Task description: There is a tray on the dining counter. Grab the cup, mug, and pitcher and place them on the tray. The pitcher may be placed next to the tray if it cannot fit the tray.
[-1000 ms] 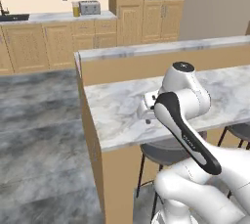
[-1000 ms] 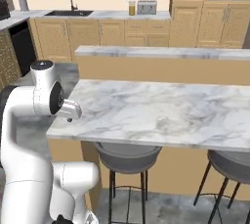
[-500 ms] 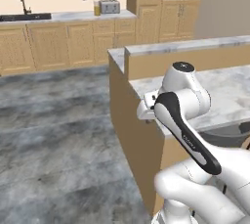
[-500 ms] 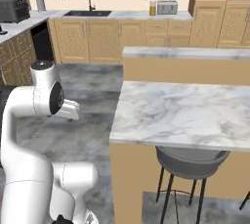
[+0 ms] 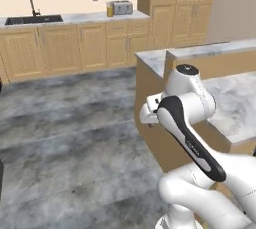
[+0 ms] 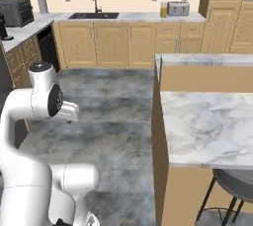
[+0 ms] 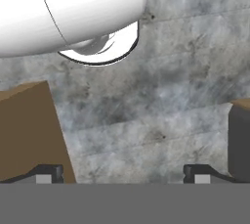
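My gripper (image 7: 124,174) is open, its two dark fingertips (image 7: 49,171) wide apart with nothing between them, and it looks down at grey floor. The arm is folded over the base, left of the dining counter (image 5: 235,103) (image 6: 207,121), whose marble top on a tan panel front is bare where it shows. On the far kitchen worktop a tall yellow-orange vessel (image 5: 110,9) (image 6: 163,9) stands beside a toaster. It is too small to tell whether it is the cup or the pitcher. The tray and the mug are out of view.
A wide grey floor (image 6: 118,106) lies between me and the wooden cabinets (image 5: 75,48). The far worktop holds a sink (image 6: 94,16) and a toaster (image 6: 178,8). A dark stool (image 6: 234,183) stands under the counter's near edge. A black appliance (image 6: 17,12) sits far left.
The whole picture has shifted: the base has moved, so the dining counter slid to the right in both base views and more floor shows. The arm's pose and the open gripper are unchanged.
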### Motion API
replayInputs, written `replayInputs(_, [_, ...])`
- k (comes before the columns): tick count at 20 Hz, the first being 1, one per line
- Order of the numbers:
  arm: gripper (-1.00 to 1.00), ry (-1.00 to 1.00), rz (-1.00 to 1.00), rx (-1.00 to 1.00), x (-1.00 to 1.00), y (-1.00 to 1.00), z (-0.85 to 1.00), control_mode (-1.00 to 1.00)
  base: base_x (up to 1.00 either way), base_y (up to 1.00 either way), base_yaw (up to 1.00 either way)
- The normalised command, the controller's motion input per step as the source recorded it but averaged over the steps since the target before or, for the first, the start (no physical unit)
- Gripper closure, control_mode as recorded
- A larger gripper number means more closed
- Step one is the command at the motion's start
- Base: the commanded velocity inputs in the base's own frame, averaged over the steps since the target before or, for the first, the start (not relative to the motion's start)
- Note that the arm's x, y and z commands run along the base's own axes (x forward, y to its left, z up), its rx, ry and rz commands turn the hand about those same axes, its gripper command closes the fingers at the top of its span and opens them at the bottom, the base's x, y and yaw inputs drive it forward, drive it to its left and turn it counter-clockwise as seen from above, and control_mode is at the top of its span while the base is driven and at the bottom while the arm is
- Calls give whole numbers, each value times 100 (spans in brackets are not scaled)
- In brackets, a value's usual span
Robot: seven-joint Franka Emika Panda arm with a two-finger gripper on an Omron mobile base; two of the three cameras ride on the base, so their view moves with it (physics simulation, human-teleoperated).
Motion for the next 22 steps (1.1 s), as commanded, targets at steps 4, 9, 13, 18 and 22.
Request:
replayInputs(4, [-100,0,0,0,0,0,0,100,99,76,-15])
replayInputs(9, [-100,0,0,0,0,0,0,100,100,61,-13])
replayInputs(13, [-100,0,0,0,0,0,0,100,100,33,-9])
replayInputs(18, [-100,0,0,0,0,0,0,100,100,19,-2])
replayInputs(22, [-100,0,0,0,0,0,0,100,100,25,0])
